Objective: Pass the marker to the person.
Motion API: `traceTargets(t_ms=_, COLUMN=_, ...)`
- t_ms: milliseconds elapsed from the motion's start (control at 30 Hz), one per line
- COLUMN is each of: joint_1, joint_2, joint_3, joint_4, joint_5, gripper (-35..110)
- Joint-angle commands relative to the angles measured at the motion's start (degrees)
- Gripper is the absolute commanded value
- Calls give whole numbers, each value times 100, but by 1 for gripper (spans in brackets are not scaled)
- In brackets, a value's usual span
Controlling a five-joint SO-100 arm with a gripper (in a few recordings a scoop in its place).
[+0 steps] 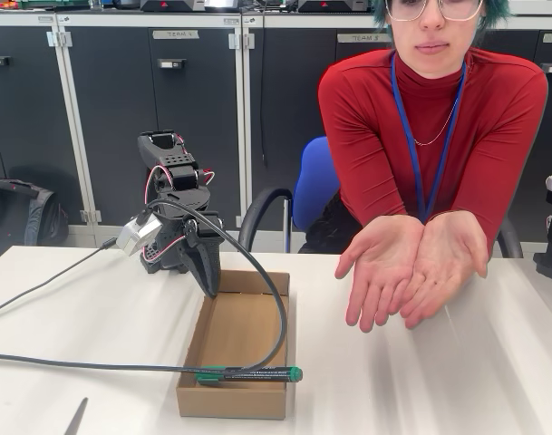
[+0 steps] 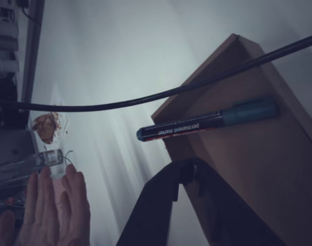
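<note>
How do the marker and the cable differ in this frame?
The marker is short, straight and rigid, with a green cap and printed label; the cable is long, plain grey and curved. The marker rests inside the box's front end, one end over the right rim; the cable arcs from the arm down over the box's front end and off left across the table. Both are slim and cross the box.

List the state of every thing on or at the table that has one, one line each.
marker: capped, lying inside the near end of the box, one end over the right rim, not held.
cardboard box: open-topped, upright on the table.
gripper: lowered into the box at its far end, holding nothing; shut.
grey cable: loose, draped over the table and box.
person's hands: cupped together, palms up, empty.
</note>
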Motion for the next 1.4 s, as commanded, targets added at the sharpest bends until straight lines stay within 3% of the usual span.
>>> traceTargets(t_ms=0, joint_1=-79, joint_2=-79, joint_3=-88, joint_4=176, joint_5=-62, gripper=-5)
traceTargets(t_ms=767, joint_1=-193, joint_2=-2197, joint_3=-1248, joint_4=35, joint_5=-299, gripper=-5)
traceTargets(t_ms=1067, joint_1=-158, joint_2=-2654, joint_3=-1644, joint_4=-633, joint_5=642, gripper=-5)
traceTargets(t_ms=1167, joint_1=-220, joint_2=-2654, joint_3=-1661, joint_4=-756, joint_5=949, gripper=5)
traceTargets(t_ms=1367, joint_1=-299, joint_2=-2663, joint_3=-1661, joint_4=-1011, joint_5=1600, gripper=10)
